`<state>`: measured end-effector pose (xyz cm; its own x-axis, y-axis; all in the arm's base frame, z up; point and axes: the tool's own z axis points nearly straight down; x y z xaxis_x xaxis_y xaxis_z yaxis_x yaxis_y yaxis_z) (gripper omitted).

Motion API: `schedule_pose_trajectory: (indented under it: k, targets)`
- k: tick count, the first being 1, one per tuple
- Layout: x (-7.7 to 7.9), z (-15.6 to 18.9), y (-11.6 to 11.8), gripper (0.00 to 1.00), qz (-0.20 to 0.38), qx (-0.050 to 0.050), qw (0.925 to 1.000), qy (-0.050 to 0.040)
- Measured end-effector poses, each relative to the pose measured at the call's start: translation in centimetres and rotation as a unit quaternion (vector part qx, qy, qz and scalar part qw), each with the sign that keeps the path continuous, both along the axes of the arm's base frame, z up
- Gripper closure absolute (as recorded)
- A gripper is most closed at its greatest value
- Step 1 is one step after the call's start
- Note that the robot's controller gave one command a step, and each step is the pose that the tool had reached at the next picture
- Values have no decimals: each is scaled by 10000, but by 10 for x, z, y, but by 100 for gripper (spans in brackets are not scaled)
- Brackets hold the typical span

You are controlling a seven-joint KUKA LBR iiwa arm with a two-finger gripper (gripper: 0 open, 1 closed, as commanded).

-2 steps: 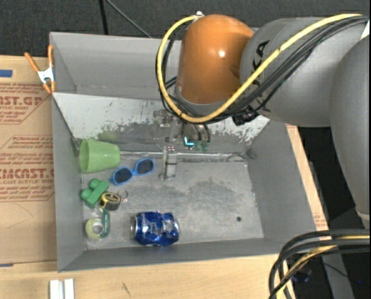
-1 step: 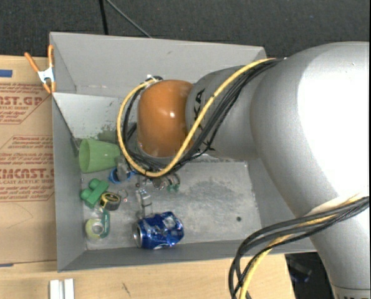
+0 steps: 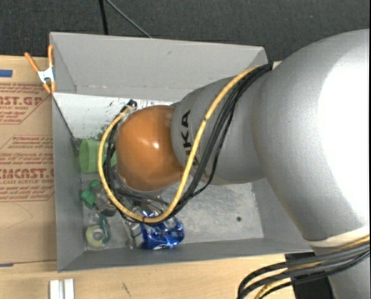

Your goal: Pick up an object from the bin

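The dark body of my gripper [image 3: 135, 199] pokes out below the arm's orange cover, low over the bin's front left part. Just in front of it lies a crumpled shiny blue wrapper [image 3: 163, 235], with a small silvery piece [image 3: 133, 233] beside it. To the left are a small dark green thing [image 3: 88, 195] and a little pale green ring [image 3: 96, 235]. A light green cylinder [image 3: 88, 156] lies further back by the left wall.
The arm and its cables cover most of the bin's middle and right. A strip of bare grey floor shows at the front right. The loose things are crowded into the front left corner, close to the walls.
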<state>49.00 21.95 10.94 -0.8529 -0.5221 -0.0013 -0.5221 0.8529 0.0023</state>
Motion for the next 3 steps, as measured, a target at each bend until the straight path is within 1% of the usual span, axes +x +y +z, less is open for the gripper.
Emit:
schedule_pose_trajectory:
  k: [1,2,3]
  targets:
    - [-2,24,-35,0,561,-9,9984,-8]
    - [-9,-41,-80,0,1095,-6,9940,-29]
    - [7,-40,-142,0,54,-11,10000,-6]
